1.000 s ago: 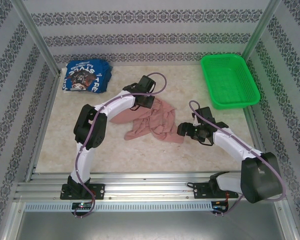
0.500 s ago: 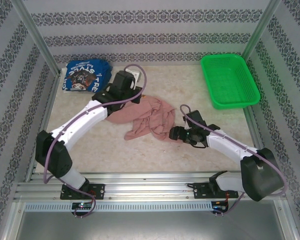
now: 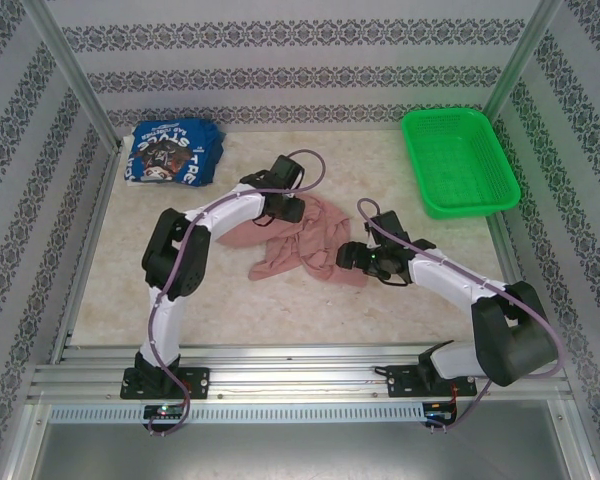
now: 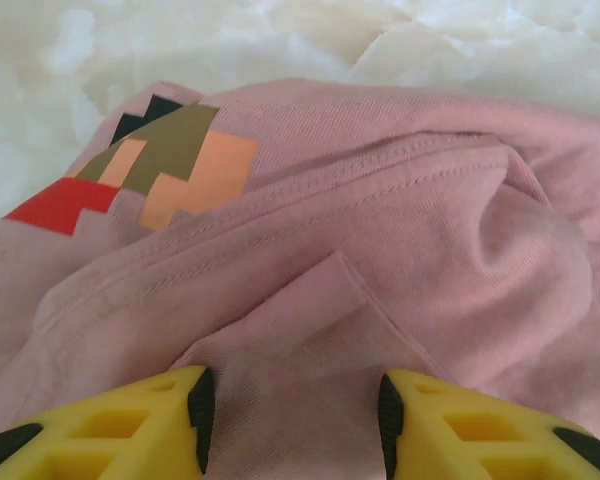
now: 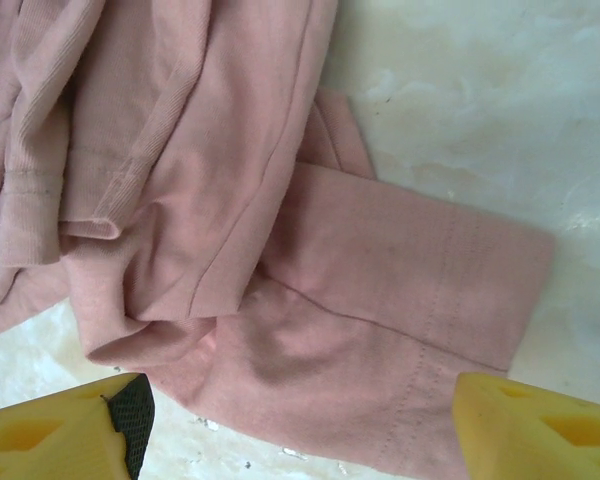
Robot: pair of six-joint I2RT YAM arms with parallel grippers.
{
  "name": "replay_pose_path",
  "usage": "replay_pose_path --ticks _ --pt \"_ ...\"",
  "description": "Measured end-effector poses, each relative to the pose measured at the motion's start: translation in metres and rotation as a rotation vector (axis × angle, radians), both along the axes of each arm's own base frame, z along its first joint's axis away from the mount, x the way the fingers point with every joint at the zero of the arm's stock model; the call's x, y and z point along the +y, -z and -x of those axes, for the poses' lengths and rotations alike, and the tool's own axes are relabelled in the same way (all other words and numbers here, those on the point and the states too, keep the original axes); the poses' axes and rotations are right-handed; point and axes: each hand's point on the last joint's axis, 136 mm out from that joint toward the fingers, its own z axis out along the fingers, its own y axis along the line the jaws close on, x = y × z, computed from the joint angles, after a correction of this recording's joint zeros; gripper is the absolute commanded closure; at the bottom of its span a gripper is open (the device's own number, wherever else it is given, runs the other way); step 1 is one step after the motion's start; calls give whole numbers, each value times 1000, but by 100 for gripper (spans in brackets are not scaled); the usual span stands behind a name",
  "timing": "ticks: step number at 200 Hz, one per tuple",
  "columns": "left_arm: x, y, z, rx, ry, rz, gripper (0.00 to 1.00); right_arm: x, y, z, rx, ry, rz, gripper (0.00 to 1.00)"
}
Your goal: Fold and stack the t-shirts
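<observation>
Found pink tee (image 3: 305,235) crumpled at the middle of the table (image 3: 230,290), unfolded, between the two grippers. Found blue tee (image 3: 170,155) already folded at the far left corner, well apart. Noted basket (image 3: 460,160) at far right, not involved.

Observed left gripper (image 4: 292,412) low over the pink tee's far edge, fingers parted, cloth lying slack between the pads (image 4: 200,405), nothing pinched. Noted block print (image 4: 145,160) just beyond, beside a stitched seam. Observed right gripper (image 5: 295,420) at the near right edge, fingers spread wide over a hemmed flap (sleeve or bottom hem, could not tell which), gripping nothing.

Judged step in hand: spreading the pink tee flat ahead of any fold. Judged task roughly half done, with one tee folded and one not.

Recommended, for a clean spread: closing each gripper on a single layer at a hemmed edge, not on a bunched ridge; picking two points on the same edge, so as to avoid a twist; lifting only enough to free the folds; drawing apart evenly until taut. Flagged risk: catching two layers at once and dragging the heap instead of opening it.
</observation>
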Motion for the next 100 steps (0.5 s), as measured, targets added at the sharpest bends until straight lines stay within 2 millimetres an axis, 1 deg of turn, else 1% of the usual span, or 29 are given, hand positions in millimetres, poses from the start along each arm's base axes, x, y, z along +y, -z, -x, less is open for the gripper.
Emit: replay_pose_path --ticks 15,35,59,100 --pt "-2 -2 -4 -11 -1 4 51 -3 2 1 5 6 2 21" --pt "-5 -8 -10 -36 -1 19 51 -3 4 3 11 4 2 21" --pt "-9 -10 -14 -62 -1 31 50 -3 4 3 9 1 2 21" --pt "-5 -13 -20 -88 -21 8 51 -2 3 0 -2 -7 -10 21"
